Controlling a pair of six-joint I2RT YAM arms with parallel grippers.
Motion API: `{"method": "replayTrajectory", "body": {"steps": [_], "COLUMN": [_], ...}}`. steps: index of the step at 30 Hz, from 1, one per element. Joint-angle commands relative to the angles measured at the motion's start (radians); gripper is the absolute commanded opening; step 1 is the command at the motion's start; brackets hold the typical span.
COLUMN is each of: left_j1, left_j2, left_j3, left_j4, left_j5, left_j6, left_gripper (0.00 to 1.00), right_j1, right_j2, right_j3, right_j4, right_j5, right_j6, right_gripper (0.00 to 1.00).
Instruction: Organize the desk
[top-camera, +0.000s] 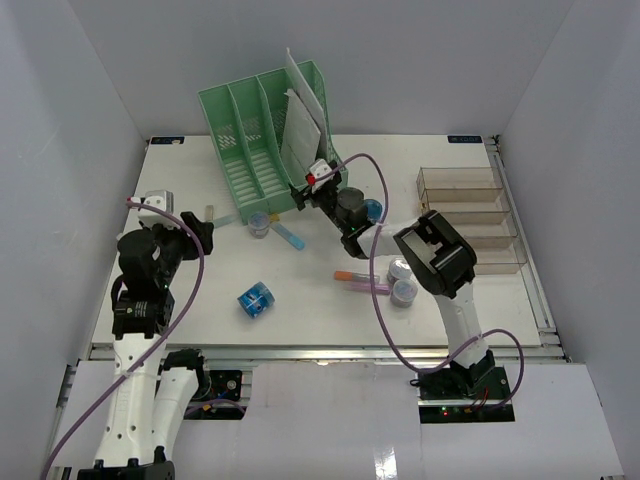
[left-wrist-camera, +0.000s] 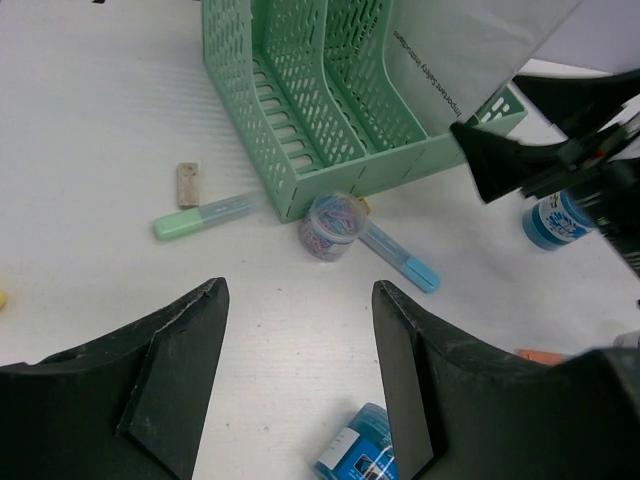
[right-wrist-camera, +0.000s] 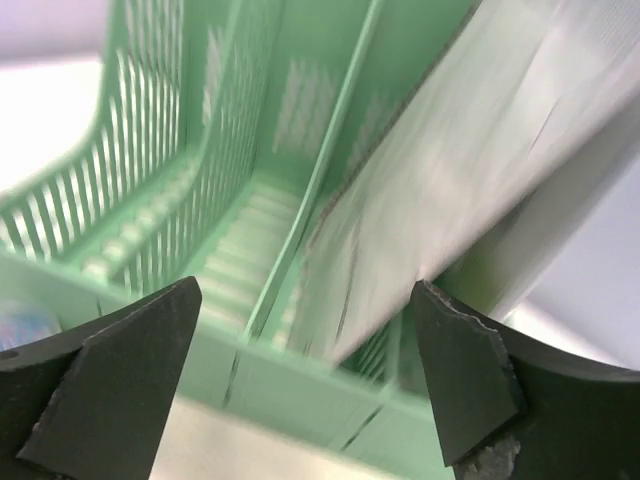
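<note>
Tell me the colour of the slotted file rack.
The file rack is mint green; the left wrist view shows it best.

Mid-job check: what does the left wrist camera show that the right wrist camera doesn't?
Left wrist only: green highlighter and blue pen on the desk. Right wrist only: a blurred close-up of the paper, its lower end inside a slot. Both: the green rack, that paper and the jar of paper clips.
</note>
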Motion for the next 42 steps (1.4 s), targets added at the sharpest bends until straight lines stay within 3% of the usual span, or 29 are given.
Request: {"method": "replayTrajectory", "body": {"steps": [1, 3, 7, 11, 13, 15, 16, 18, 21, 25, 35, 42], "left_j1": [-0.002, -0.001, -0.003, -0.003, -0.002, -0.003, -0.003, -0.003, -0.004, -0.004, -0.005, -0.005], "left_j2": [0.024, 0.032, 0.047, 0.067, 0.08, 0.081, 0.08, 0.079, 0.061, 0.017, -0.059, -0.049], "left_j3": [0.0, -0.003, -0.012, -0.019, -0.023, -0.026, -0.031, -0.046, -0.081, -0.151, -0.222, -0.224], "left_j4": [0.023, 0.023, 0.026, 0.026, 0.024, 0.021, 0.021, 0.025, 0.065, 0.108, 0.134, 0.131], "left_j5": [0.098, 0.132, 0.198, 0.287, 0.343, 0.38, 0.402, 0.445, 0.497, 0.552, 0.552, 0.539], "left_j6": [-0.002, 0.002, 0.007, 0.026, 0.042, 0.056, 0.068, 0.08, 0.055, 0.014, -0.013, -0.01], "left_gripper": [0.71, 0.72, 0.74, 0.82, 0.97, 0.98, 0.98, 0.98, 0.98, 0.98, 0.98, 0.98], "right_j1": [0.011, 0.012, 0.001, -0.079, -0.149, -0.19, -0.226, -0.262, -0.266, -0.265, -0.264, -0.265], "right_j2": [-0.252, -0.322, -0.433, -0.531, -0.55, -0.564, -0.58, -0.636, -0.722, -0.725, -0.691, -0.578], "right_j3": [-0.055, -0.075, -0.056, 0.065, 0.164, 0.218, 0.236, 0.182, 0.054, -0.024, -0.149, -0.16], "right_j4": [0.174, 0.048, -0.405, -0.956, -1.265, -1.378, -1.533, -1.661, -1.733, -1.844, -1.813, -1.787], "right_j5": [-0.065, -0.059, -0.115, -0.514, -0.809, -0.894, -0.904, -0.845, -0.58, -0.296, -0.094, -0.095], "right_j6": [-0.157, -0.193, -0.193, -0.12, -0.107, -0.12, -0.152, -0.215, -0.256, -0.138, 0.035, 0.077], "right_gripper": [0.9, 0.9, 0.9, 0.9, 0.9, 0.9, 0.9, 0.9, 0.9, 0.92, 0.9, 0.91]}}
